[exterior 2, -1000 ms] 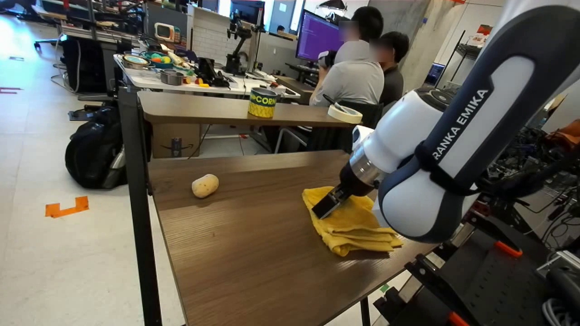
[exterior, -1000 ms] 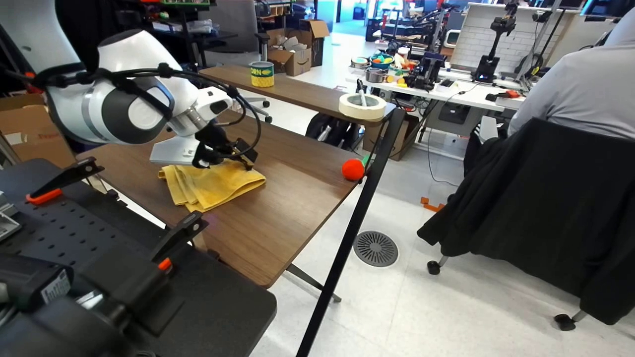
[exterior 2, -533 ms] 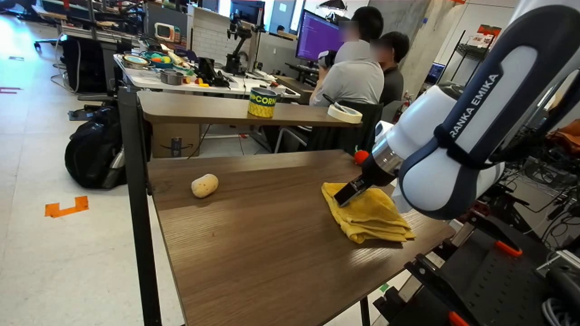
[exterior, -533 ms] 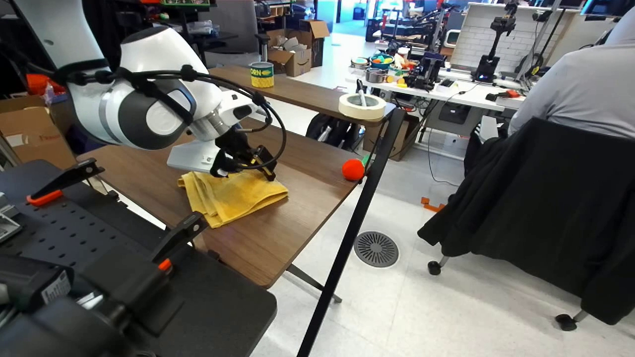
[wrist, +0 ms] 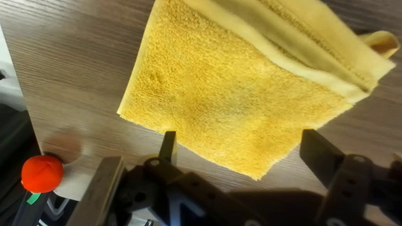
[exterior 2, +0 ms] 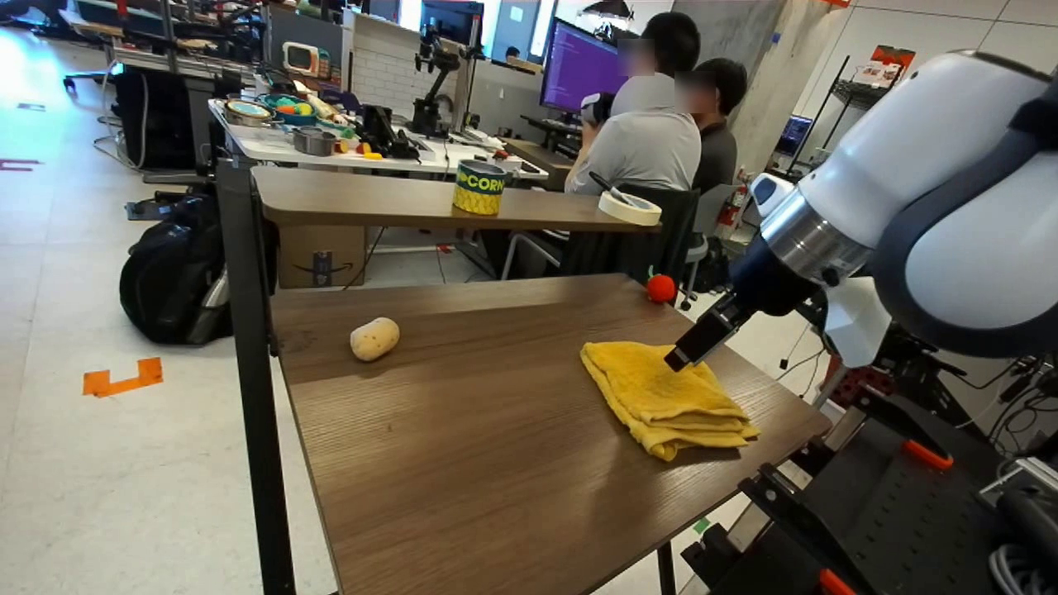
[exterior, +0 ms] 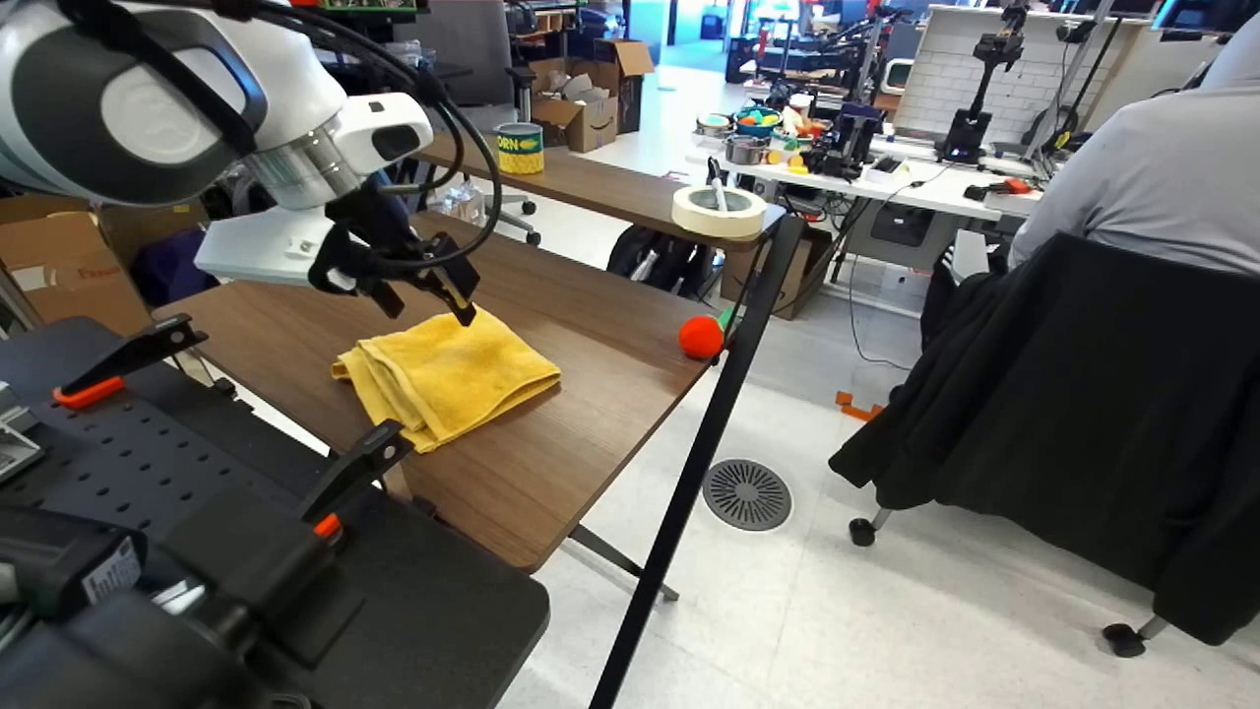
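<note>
My gripper [exterior: 429,307] is open and empty, a little above a folded yellow towel [exterior: 458,369]. In an exterior view the fingertips [exterior 2: 678,359] appear just over the towel [exterior 2: 661,401]. In the wrist view the fingers [wrist: 240,132] stand wide apart, with one corner of the towel [wrist: 216,88] showing between them and nothing held. The towel lies folded in layers on the brown table [exterior 2: 446,446], its folded edges toward the robot's base side. A red round object with a green top [exterior 2: 660,288] sits at the table's corner; it also shows in the wrist view [wrist: 42,174].
A potato-like object [exterior 2: 374,339] lies on the table's far part. A raised shelf [exterior 2: 355,194] along the table bears a yellow corn can [exterior 2: 478,188] and a tape roll [exterior 2: 630,208] with a marker. A black post [exterior: 679,473] and clamps [exterior: 359,468] stand near the table's edges.
The towel first shifted along the table together with the gripper, toward the red object's corner. The gripper then rose off it and drew back toward the base; the towel stayed on the table.
</note>
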`<state>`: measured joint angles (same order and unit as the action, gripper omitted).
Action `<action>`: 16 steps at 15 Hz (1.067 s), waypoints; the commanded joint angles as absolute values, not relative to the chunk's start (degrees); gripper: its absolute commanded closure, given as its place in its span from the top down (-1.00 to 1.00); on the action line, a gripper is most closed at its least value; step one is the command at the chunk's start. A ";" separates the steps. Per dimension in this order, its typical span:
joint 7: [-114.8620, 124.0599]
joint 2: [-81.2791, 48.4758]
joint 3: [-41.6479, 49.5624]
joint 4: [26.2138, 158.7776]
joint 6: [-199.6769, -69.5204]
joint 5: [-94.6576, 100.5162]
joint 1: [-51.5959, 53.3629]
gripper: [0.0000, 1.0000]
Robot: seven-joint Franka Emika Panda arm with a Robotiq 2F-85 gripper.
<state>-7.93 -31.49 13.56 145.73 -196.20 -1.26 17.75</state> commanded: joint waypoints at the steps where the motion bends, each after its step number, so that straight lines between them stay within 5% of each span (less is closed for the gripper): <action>1: -8.87 -29.93 12.94 147.13 -193.71 -1.16 16.70 1.00; 16: -6.81 -49.24 7.65 130.72 -185.27 2.84 12.62 1.00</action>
